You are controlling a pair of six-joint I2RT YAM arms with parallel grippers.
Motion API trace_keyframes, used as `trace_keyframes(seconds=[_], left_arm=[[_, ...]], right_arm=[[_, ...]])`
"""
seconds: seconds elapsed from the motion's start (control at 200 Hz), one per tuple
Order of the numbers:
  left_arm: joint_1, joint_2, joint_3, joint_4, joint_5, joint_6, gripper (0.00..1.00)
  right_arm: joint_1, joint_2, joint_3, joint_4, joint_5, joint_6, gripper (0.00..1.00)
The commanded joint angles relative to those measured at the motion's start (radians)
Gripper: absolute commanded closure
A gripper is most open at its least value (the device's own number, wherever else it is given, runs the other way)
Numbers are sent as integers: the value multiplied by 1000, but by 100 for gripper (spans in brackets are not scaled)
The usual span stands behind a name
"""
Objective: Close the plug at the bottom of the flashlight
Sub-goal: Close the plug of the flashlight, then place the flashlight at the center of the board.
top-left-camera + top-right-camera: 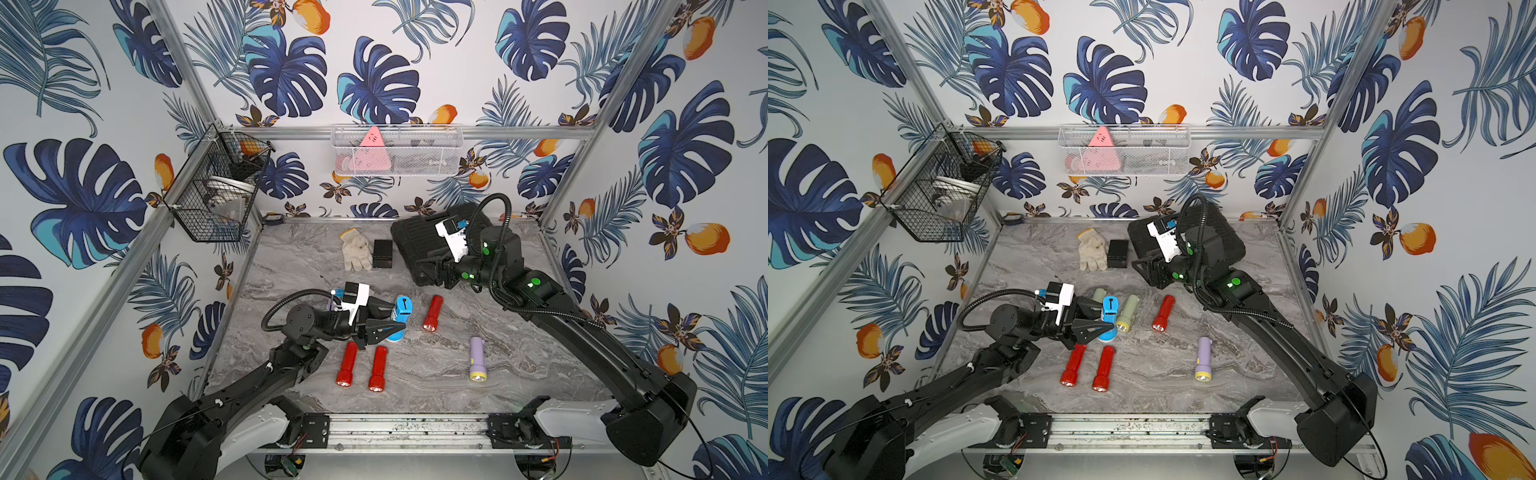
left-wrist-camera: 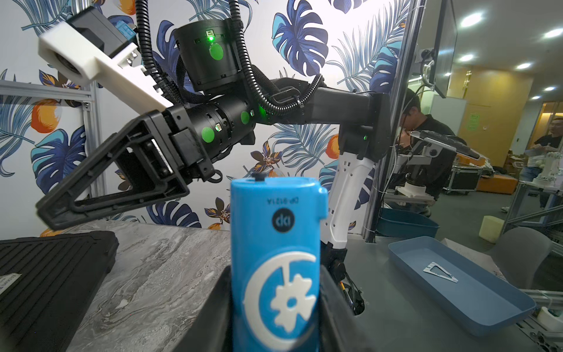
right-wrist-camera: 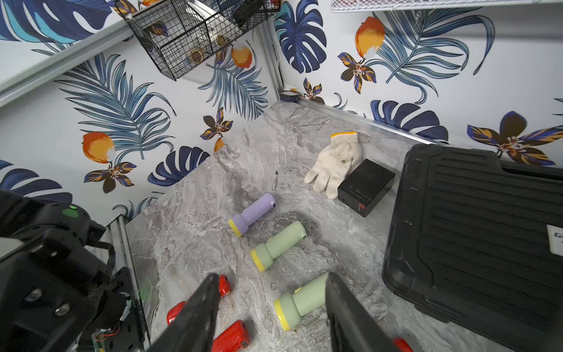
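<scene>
Marble tabletop (image 1: 415, 395). Blue flashlight (image 1: 402, 311), upright, clamped by left gripper (image 1: 398, 319). Lone red flashlight (image 1: 432, 313) near it. Two red flashlights (image 1: 347, 365) side by side. Purple flashlight (image 1: 477, 359). White glove (image 1: 356, 250) just beside black box (image 1: 382, 253). Black case (image 1: 415, 237), with right gripper (image 1: 424, 272) at its edge.

Flashlights by colour:
- blue flashlight (image 1: 402, 309): one
- red flashlights (image 1: 432, 313) (image 1: 347, 365) (image 1: 377, 370): three
- pale green flashlights (image 1: 1127, 312) (image 1: 1099, 296): two
- purple flashlights (image 1: 478, 359) (image 3: 253, 213): probably two, since no single view shows both in full

Other items:
- work glove (image 1: 356, 250): one
- small black box (image 1: 382, 253): one
- black ribbed case (image 1: 411, 245): one
- wall baskets: two, a black wire basket (image 1: 208, 224) and a white mesh basket (image 1: 415, 162)
</scene>
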Motion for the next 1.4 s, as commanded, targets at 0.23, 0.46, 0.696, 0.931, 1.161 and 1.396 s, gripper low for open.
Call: trace_keyframes(seconds=[0.23,0.46,0.696,0.931,1.161,1.396], left_arm=[[-14,-99,34,-442,-171,149,100],[-125,-178,60,-800,-455,189,100],[-334,-101,105,-1005,-793,83,100],[-501,8,133,-1096,-1038,-114,100],[-600,185,287,-1388,-1207,-321,100],[-634,378,425,-1468,-1279,-356,100]], right_arm=[[-26,2,-90,-15,249,39,27],[-145,8,-209,34,318,170,13],[-266,-9,-269,68,293,237,0],[-275,-6,-275,49,361,246,0],[-284,-22,-288,53,378,246,0],[-287,-28,-287,48,383,245,0]])
